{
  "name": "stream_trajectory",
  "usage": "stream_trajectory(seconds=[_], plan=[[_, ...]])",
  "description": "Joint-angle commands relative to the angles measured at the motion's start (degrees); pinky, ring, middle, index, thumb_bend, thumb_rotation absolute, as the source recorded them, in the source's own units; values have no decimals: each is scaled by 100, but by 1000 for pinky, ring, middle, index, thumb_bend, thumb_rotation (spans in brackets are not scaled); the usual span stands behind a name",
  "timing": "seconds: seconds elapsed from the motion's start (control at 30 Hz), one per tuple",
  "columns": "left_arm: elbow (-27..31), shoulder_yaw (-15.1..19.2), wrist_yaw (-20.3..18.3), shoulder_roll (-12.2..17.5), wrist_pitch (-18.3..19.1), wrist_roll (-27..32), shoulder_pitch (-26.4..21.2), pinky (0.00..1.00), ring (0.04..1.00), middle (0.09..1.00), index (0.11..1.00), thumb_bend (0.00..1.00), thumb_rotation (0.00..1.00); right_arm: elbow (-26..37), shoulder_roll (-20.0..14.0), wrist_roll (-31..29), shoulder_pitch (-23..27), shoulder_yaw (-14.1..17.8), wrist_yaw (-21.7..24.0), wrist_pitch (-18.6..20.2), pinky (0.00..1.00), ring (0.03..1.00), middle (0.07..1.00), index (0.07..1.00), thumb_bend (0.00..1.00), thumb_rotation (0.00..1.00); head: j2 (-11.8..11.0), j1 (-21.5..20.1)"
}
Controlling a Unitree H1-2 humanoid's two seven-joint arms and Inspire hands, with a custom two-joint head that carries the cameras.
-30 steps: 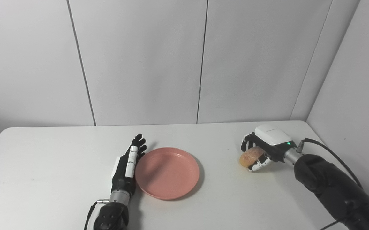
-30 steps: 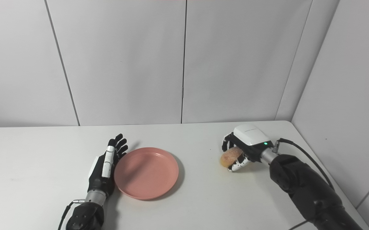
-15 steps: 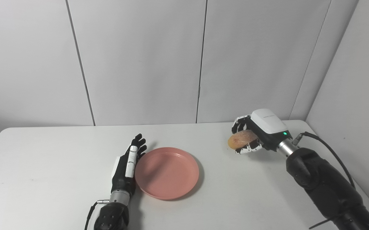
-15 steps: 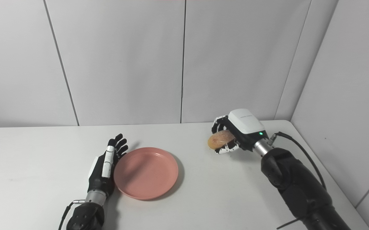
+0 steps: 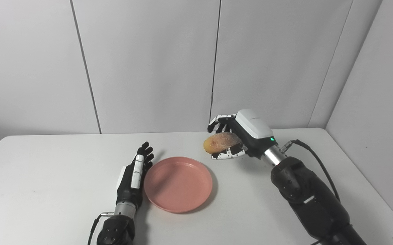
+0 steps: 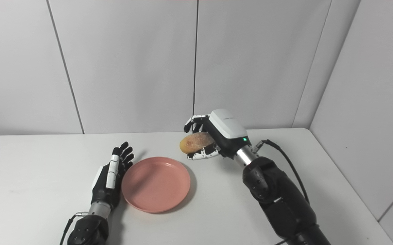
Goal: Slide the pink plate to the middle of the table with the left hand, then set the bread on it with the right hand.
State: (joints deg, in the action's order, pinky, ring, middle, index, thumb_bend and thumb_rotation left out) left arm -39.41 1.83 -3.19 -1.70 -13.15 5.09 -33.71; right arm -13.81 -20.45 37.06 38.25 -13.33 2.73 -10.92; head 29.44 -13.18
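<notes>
Fingers of right hand [image 5: 232, 143] clasp bread [image 5: 218, 143] right of centre; carry it left toward pink plate [image 5: 178, 183]; left hand [image 5: 133, 177] spread flat.

Black arms, white-backed right hand [image 5: 242, 137], green light.
</notes>
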Motion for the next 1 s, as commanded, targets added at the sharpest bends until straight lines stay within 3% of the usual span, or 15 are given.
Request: stream_trajectory(seconds=[0.0, 0.2, 0.4, 0.5, 0.77, 0.97], plan=[[38, 17, -21, 50, -97, 3, -127, 950, 946, 945, 918, 793, 1000, 143, 98, 12, 436, 2, -80, 15, 248, 360, 452, 545, 505, 0, 5, 5], [39, 50, 14, 70, -138, 19, -124, 950, 944, 941, 915, 789, 1000, -42, 323, 68, 555, -154, -166, -153, 241, 384, 487, 512, 510, 0, 33, 61], [89, 58, 42, 74, -97, -4, -92, 950, 938, 933, 909, 791, 1000, -333, 538, 142, 652, -326, -268, -259, 248, 362, 457, 549, 505, 0, 53, 45], [83, 41, 58, 77, -86, -26, -93, 953, 939, 934, 909, 792, 1000, -519, 667, 214, 703, -466, -270, -263, 232, 399, 497, 497, 513, 0, 50, 44], [96, 27, 54, 50, -121, -5, -83, 940, 936, 935, 910, 783, 1000, -785, 871, 481, 640, -832, -355, -250, 202, 404, 504, 488, 516, 0, 64, 52], [161, 34, 61, 21, -100, 19, -57, 925, 932, 933, 906, 785, 1000, -1028, 941, 540, 608, -995, -378, -256, 247, 403, 512, 488, 514, 0, 80, 71]])
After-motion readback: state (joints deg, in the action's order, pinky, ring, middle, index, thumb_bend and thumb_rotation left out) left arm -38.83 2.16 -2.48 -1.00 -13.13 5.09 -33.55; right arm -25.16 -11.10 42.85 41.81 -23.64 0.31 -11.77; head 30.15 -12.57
